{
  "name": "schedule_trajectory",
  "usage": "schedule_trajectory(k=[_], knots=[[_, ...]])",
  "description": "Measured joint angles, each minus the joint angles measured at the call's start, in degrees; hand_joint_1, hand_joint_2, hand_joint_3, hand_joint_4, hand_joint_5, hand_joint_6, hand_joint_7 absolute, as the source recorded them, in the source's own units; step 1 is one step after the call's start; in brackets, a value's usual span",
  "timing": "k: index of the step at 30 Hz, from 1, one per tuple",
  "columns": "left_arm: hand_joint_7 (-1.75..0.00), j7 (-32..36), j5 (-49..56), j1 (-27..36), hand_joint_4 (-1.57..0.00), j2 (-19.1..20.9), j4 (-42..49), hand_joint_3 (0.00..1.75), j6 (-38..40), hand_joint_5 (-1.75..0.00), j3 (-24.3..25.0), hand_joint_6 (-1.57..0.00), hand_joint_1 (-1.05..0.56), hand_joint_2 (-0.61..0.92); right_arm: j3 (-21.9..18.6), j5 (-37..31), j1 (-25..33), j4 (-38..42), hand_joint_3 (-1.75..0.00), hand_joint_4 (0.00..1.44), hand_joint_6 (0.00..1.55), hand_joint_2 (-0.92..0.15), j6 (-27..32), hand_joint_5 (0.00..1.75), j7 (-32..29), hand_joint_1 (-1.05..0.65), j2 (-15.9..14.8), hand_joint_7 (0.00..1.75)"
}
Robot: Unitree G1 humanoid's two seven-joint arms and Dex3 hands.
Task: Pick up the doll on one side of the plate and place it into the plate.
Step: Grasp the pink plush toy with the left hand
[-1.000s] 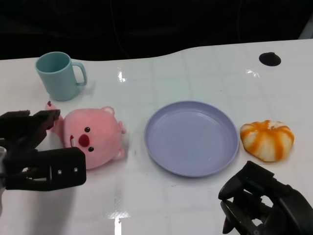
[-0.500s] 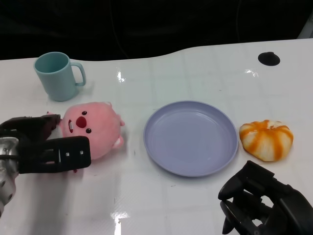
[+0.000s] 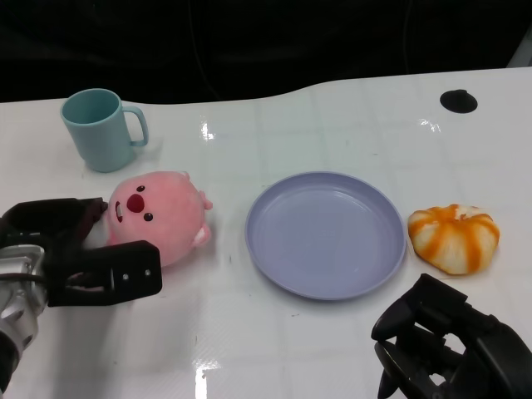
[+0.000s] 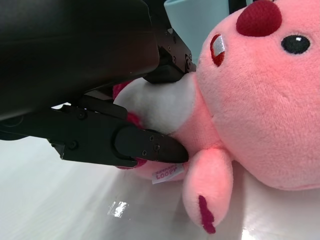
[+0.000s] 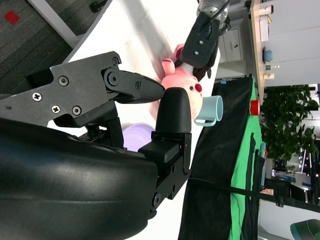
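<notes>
- Right hand [image 3: 453,345]: near edge of worktop [image 3: 332,108], fingers curled in, holding nothing.
- Left hand [image 3: 79,258]: fingers clamped on doll [image 3: 162,214].
- Doll sits on worktop just left of plate [image 3: 326,233].
- Mug [image 3: 100,129] behind doll.

The frame is filled largely by the pink doll [image 4: 265,100], lying on the white table [image 4: 60,200]. A dark red nose, a black eye and a small white tooth patch are seen on its face. The doll's white belly is clasped by the black fingers [image 4: 145,145] of the left hand [image 4: 100,95], one finger above the belly and one below it. A white label is seen beside the doll's pink arm. A sliver of a teal cup [image 4: 195,20] is visible behind the doll.
</notes>
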Motion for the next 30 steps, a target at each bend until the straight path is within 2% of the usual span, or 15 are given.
schedule_trajectory(k=[2,4,6,9,12,14,16,22,30], knots=[[-1.58,1.7,0.0,-0.4,-0.74,0.0,1.0,0.17,-1.0,-1.73,-0.3,-0.63,-0.23,0.92,0.0,0.0,0.0,0.0,-0.56,0.61,0.49,-0.89,0.0,1.71,0.0,-0.35,0.0,1.58],[-1.48,2.5,-0.1,-0.5,-0.69,0.2,1.4,0.22,-1.5,-1.74,-0.4,-0.60,-0.26,0.92,0.1,-0.2,0.0,0.0,-0.56,0.61,0.49,-0.89,0.0,1.71,0.0,-0.35,0.0,1.58],[-1.63,3.1,-0.5,-0.5,-0.73,0.4,1.7,0.27,-2.5,-1.75,-0.4,-0.56,-0.27,0.92,0.1,-0.2,0.0,0.0,-0.55,0.61,0.49,-0.90,0.0,1.71,-0.2,-0.35,0.0,1.58],[-1.73,4.7,-1.5,0.0,-0.79,0.6,1.7,0.30,-4.7,-1.75,-0.3,-0.59,-0.23,0.92,0.2,-0.3,-0.1,0.0,-0.56,0.61,0.49,-0.90,0.0,1.71,-0.3,-0.35,0.0,1.58],[-1.74,6.8,-2.5,0.7,-0.85,0.7,1.5,0.32,-6.1,-1.75,0.3,-0.64,-0.20,0.90,0.4,-0.4,-0.2,0.0,-0.56,0.61,0.50,-0.89,0.1,1.71,-0.5,-0.35,0.0,1.58],[-1.75,8.8,-3.1,1.7,-0.87,0.7,0.8,0.61,-7.7,-1.75,1.0,-0.66,-0.20,0.74,0.7,-0.9,-0.1,0.0,-0.56,0.62,0.51,-0.89,0.1,1.71,-0.8,-0.35,0.0,1.58],[-1.75,9.8,-3.6,2.2,-0.88,0.7,0.2,0.73,-8.3,-1.75,1.4,-0.66,-0.19,0.67,1.0,-1.2,-0.2,-0.1,-0.56,0.62,0.50,-0.89,0.3,1.71,-1.0,-0.35,0.0,1.58],[-1.75,10.7,-5.4,4.0,-0.91,0.6,-5.0,0.87,-7.2,-1.75,3.9,-0.68,-0.15,0.59,1.2,-1.2,-0.1,-0.1,-0.57,0.62,0.50,-0.88,0.4,1.71,-1.0,-0.35,0.0,1.58],[-1.75,10.3,-6.9,7.2,-0.90,0.7,-15.4,0.93,-5.0,-1.75,7.0,-0.69,-0.13,0.55,1.0,-1.0,0.1,-0.6,-0.58,0.61,0.50,-0.87,0.4,1.71,-1.0,-0.34,0.0,1.58]])
